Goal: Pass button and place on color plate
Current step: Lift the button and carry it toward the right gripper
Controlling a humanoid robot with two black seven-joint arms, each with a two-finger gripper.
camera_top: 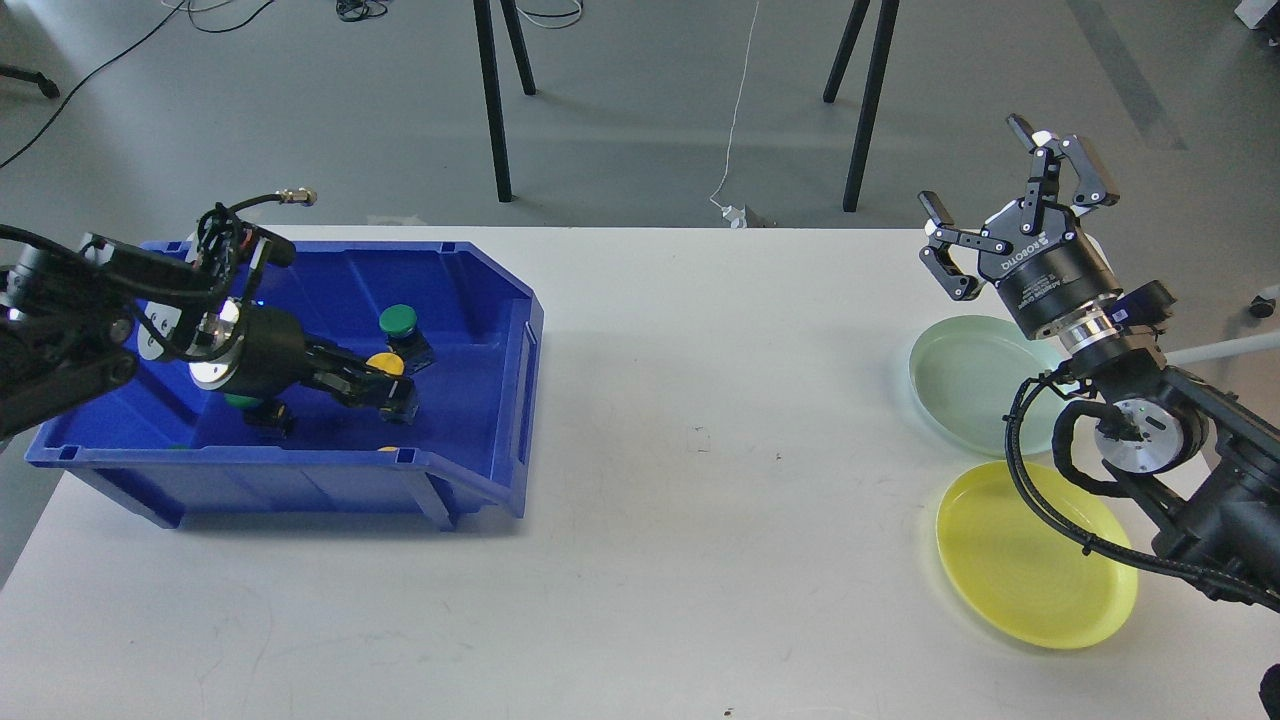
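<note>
My left gripper (393, 388) reaches down inside the blue bin (470, 470) and its fingers are closed around a yellow button (384, 363) on a black base. A green button (398, 320) stands just behind it. Another green button (238, 401) is partly hidden under my left wrist. A sliver of a further yellow button (389, 448) shows at the bin's front wall. My right gripper (1000, 195) is open and empty, raised above the table's far right edge. Below it lie a pale green plate (965, 385) and a yellow plate (1035, 560).
The white table (700, 500) stretches between the bin on the left and the plates on the right. My right arm (1140, 440) overhangs the right edges of both plates. Black stand legs (495, 100) rise from the floor behind the table.
</note>
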